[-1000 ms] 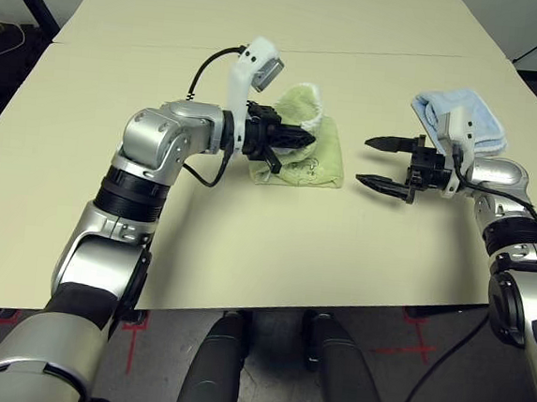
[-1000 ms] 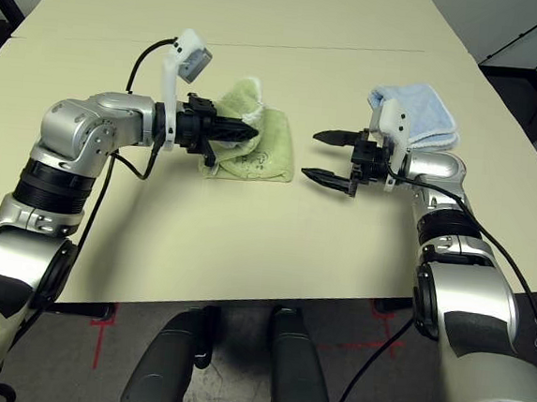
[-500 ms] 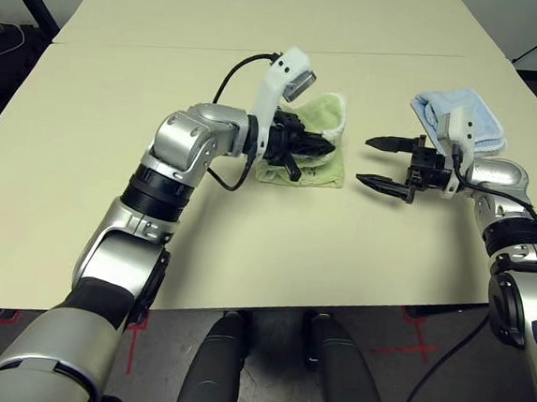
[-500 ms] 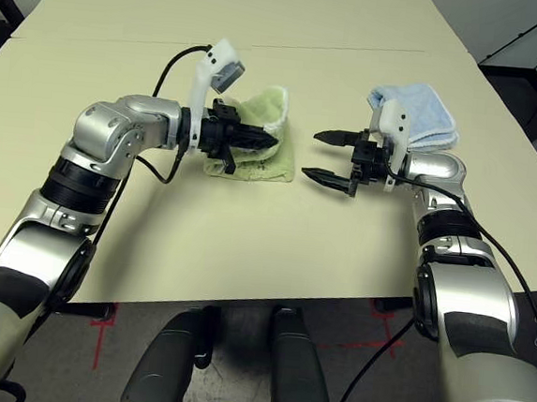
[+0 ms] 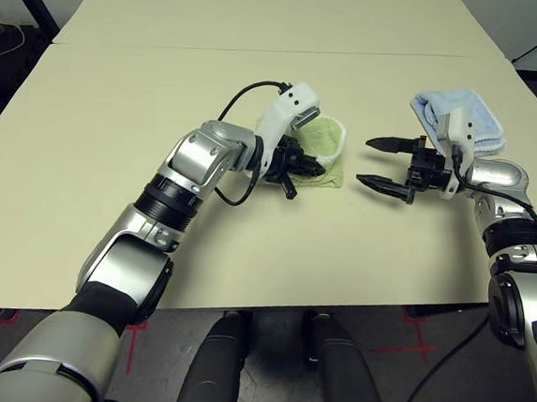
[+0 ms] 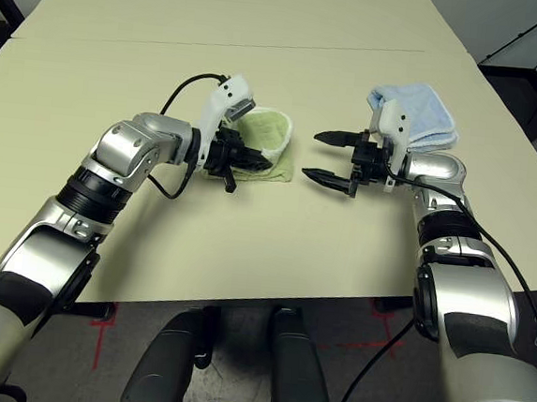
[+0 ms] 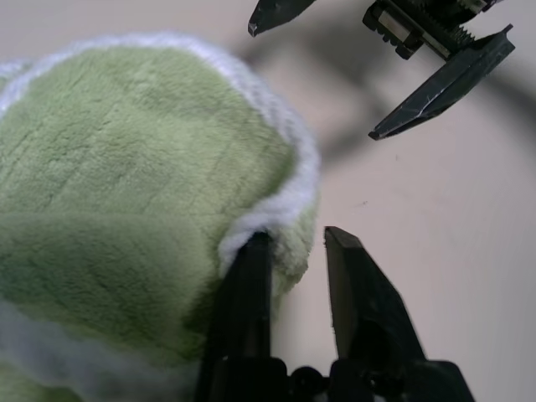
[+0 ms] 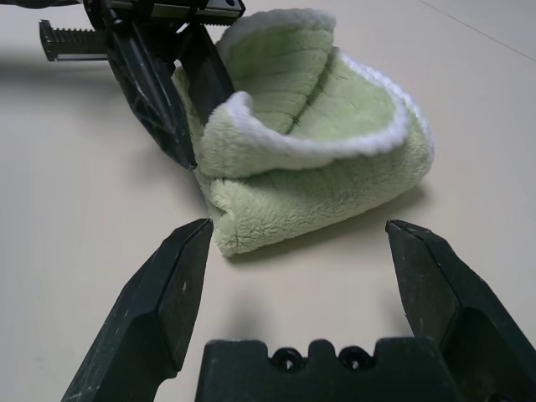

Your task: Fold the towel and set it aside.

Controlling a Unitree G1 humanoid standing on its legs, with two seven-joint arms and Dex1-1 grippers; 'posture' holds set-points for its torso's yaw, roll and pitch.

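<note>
The light green towel (image 5: 328,142) lies mid-table, folded over itself, its white-edged top flap (image 8: 293,151) arched up rather than flat. My left gripper (image 5: 302,166) sits low at the towel's left side. Its fingers (image 7: 247,301) are at the flap's white rim (image 7: 289,201), just opening to let go of the towel. My right gripper (image 5: 385,164) hovers just right of the towel, a short gap away. It is open wide with nothing between its fingers (image 8: 159,301), and it points at the towel's near fold (image 8: 318,201).
A folded light blue towel (image 5: 469,113) lies at the back right, behind my right wrist. A seam (image 5: 169,44) crosses the table further back. Bare tabletop stretches left of the green towel and toward the front edge (image 5: 269,306).
My left gripper has carried the raised flap rightward and down over the towel, which now looks narrower and doubled. The right arm has stayed put.
</note>
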